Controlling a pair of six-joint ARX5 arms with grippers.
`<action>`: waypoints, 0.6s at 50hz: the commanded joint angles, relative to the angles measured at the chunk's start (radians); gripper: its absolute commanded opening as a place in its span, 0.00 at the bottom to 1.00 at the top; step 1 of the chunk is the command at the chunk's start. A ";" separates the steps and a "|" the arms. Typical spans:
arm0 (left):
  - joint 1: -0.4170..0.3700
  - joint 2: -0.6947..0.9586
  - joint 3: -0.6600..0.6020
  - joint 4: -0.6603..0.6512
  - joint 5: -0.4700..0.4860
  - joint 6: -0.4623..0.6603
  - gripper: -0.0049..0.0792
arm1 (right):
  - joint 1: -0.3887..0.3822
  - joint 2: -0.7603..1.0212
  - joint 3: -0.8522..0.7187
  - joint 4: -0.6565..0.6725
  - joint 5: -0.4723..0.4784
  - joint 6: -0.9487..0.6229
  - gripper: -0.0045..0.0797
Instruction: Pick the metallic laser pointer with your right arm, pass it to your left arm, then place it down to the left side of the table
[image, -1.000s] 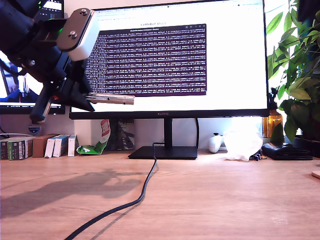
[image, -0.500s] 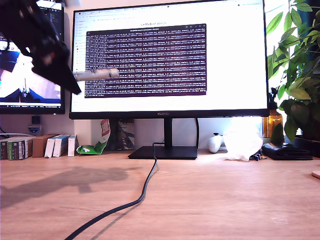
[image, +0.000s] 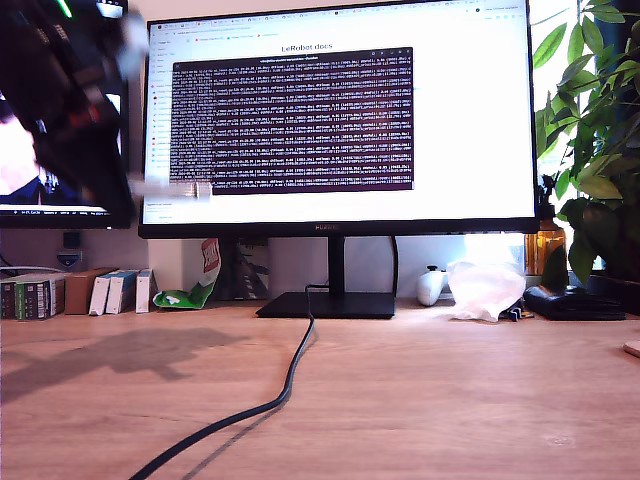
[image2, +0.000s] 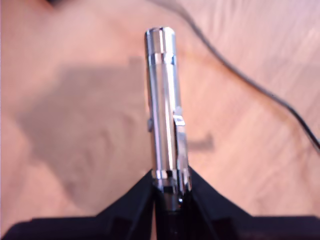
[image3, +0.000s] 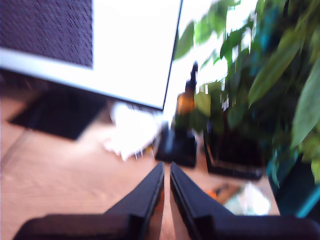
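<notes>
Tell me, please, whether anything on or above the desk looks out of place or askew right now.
One oddity: a black cable snakes loose across the table from the monitor stand toward the camera, under the work area. The laser pointer is held straight in my first gripper, above the table. Nothing is spilled or damaged.

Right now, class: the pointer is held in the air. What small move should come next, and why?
Probably lower my first end effector toward the table: it grips the laser pointer by one end, high above the wood, so release now would drop it.
</notes>
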 joint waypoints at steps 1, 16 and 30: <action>-0.001 0.044 0.045 -0.039 -0.006 -0.004 0.03 | 0.006 0.020 -0.005 -0.005 0.001 -0.002 0.04; 0.017 0.219 0.148 -0.187 -0.077 -0.025 0.03 | 0.008 0.020 -0.005 -0.007 -0.006 -0.002 0.04; 0.024 0.309 0.148 -0.278 -0.179 -0.062 0.03 | 0.008 0.020 -0.005 -0.008 -0.020 -0.002 0.04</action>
